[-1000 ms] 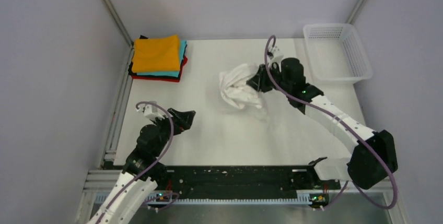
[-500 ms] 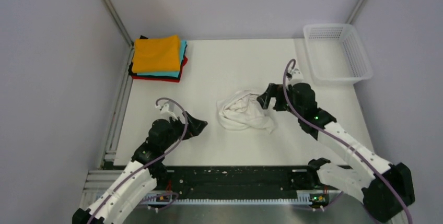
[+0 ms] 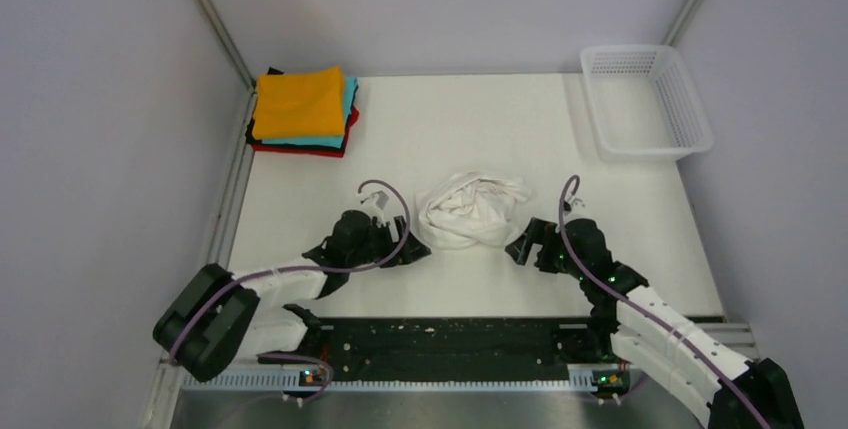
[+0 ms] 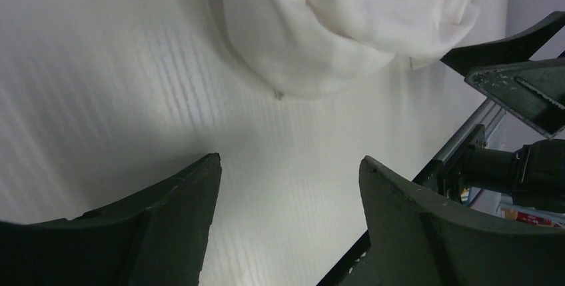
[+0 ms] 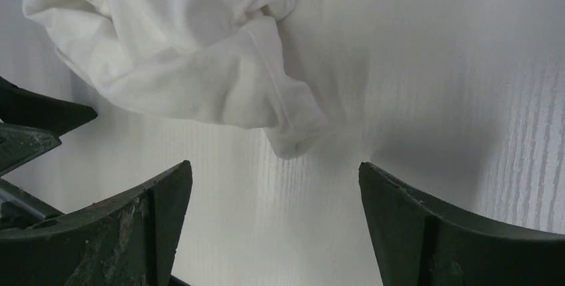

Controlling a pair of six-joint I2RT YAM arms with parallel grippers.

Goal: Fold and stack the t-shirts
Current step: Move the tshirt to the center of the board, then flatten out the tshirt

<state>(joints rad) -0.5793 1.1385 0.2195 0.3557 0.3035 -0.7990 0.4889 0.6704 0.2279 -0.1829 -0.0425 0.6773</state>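
A crumpled white t-shirt (image 3: 470,211) lies in a heap on the table near the front middle. It also fills the top of the left wrist view (image 4: 346,26) and the right wrist view (image 5: 180,46). My left gripper (image 3: 412,249) sits low at the heap's left side, open, nothing between its fingers (image 4: 290,166). My right gripper (image 3: 522,246) is at the heap's right front, open and empty too (image 5: 274,169). A folded stack of t-shirts (image 3: 303,111), orange on top over teal, red and black, lies at the back left.
A white mesh basket (image 3: 645,99) stands at the back right corner. The black rail (image 3: 450,334) runs along the table's near edge, just in front of both grippers. Grey walls close in on the left and right.
The right gripper let go of the white t-shirt, which dropped into a heap nearer the front, and pulled back to its right. The left arm swung in to the heap's left side.
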